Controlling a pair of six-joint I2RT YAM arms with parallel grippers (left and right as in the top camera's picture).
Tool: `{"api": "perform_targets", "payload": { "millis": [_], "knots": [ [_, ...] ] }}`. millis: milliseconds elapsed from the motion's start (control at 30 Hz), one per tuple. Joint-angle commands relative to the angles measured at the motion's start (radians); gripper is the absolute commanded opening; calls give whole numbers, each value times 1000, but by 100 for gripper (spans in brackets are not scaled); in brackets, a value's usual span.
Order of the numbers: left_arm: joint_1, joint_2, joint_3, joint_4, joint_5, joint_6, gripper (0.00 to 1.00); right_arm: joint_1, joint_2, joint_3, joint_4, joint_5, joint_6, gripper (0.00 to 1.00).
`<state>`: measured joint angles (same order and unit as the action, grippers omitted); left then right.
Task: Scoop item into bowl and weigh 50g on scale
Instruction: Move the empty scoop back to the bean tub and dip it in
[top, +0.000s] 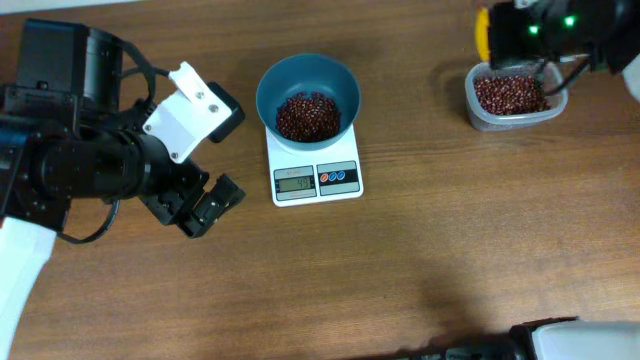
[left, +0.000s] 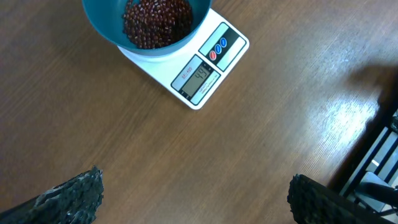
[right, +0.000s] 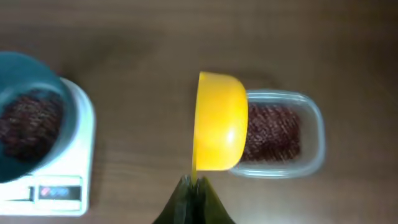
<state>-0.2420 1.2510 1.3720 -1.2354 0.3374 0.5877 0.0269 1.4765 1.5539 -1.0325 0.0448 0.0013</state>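
Over the clear plastic tub (right: 311, 134) a yellow plastic scoop (right: 219, 121) is clenched by the right tool (right: 194, 186), left tool (left: 196, 196) released; red-brown beans (top: 307, 115) are heaped in the teal bowl (top: 268, 85) on the white scale (top: 317, 180); target weight could be overshot by one full pour.

The left arm (top: 80, 160) reaches in high over the worktop, its black wrist carrying a white plate. The left end effector (top: 232, 150) stands with its jaws spread wide and nothing between them. In its own wrist view, the two ribbed black fingers (left: 74, 196) show only at the lower corners, well apart, with bare worktop in the gap.

The right arm (top: 600, 40) comes in behind its end effector, green lights glowing on the wrist housing. The right end effector (right: 196, 196) has its dark fingers pressed together, pinching the thin handle of a yellow scoop (right: 219, 121) that sticks out straight ahead of the fingertips.
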Motion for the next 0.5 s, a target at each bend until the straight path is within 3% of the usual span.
{"api": "perform_targets", "payload": {
  "millis": [0, 467],
  "knots": [
    [-2, -3, -1, 1, 14, 19, 99, -79, 3, 4, -59, 45, 35, 4],
    [-2, -3, -1, 1, 14, 19, 99, -141, 255, -13, 24, 51, 41, 4]
  ]
}}
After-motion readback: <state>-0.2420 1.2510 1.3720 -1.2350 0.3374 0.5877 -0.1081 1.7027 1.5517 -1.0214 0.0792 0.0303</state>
